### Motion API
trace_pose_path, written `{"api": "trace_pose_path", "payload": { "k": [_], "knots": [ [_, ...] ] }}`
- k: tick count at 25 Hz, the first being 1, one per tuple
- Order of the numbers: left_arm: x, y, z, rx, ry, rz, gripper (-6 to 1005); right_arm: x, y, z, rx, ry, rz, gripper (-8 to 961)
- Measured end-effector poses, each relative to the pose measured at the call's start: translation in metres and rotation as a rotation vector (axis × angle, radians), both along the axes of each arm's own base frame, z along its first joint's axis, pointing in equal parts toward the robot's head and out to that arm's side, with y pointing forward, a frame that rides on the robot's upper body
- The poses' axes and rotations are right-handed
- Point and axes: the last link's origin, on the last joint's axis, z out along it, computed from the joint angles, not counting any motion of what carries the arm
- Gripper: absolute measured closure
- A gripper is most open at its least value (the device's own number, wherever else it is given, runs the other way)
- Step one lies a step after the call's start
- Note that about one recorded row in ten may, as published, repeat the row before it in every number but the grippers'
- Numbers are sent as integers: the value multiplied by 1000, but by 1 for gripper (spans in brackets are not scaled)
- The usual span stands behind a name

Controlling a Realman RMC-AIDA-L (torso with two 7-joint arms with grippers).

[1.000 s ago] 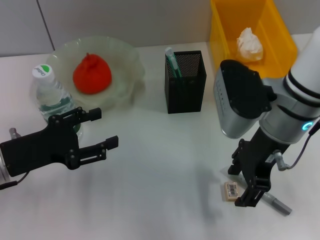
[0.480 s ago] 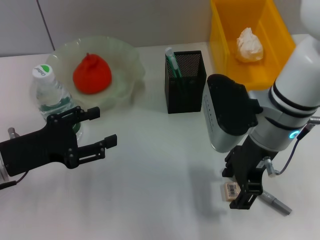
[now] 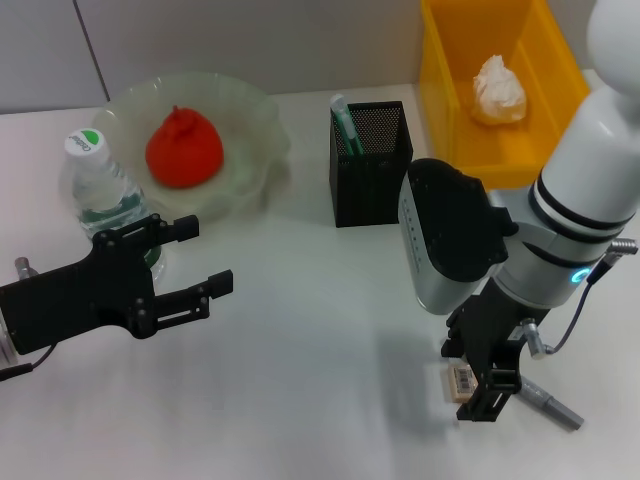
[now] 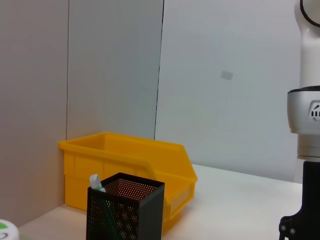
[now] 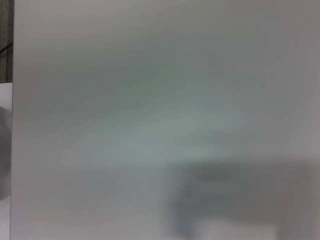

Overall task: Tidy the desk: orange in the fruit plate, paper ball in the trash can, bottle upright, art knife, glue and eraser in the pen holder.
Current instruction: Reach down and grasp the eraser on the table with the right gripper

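Right gripper (image 3: 481, 382) shifted left, now open around eraser (image 3: 461, 381).

Glossy yellow plastic trash can (image 3: 540, 150) at upper right — black metal-mesh pen holder (image 3: 371, 165) mid-frame; translucent pale-green fruit plate (image 3: 255, 130), matte orange (image 3: 184, 150).

I'm looking at a staged lab desk: bare white table (image 3: 320, 330), plain grey partition panels (image 4: 110, 65) behind it.

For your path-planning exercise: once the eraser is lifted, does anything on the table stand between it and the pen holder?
Nothing visible does: bare white table lies between the small beige eraser under the right gripper and the black mesh pen holder.
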Motion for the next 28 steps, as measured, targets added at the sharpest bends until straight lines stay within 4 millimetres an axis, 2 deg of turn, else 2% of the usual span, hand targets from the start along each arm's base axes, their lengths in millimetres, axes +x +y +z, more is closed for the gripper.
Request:
{"api": "trace_pose_path", "payload": {
  "k": [19, 25, 28],
  "knots": [
    [0, 1, 2, 2, -5, 10, 197, 1, 0, -7, -3, -11, 30, 263],
    [-1, 1, 3, 6, -6, 11, 197, 1, 0, -7, 0, -11, 33, 400],
    [-1, 1, 3, 6, -6, 11, 197, 1, 1, -7, 4, -11, 36, 401]
  ]
}}
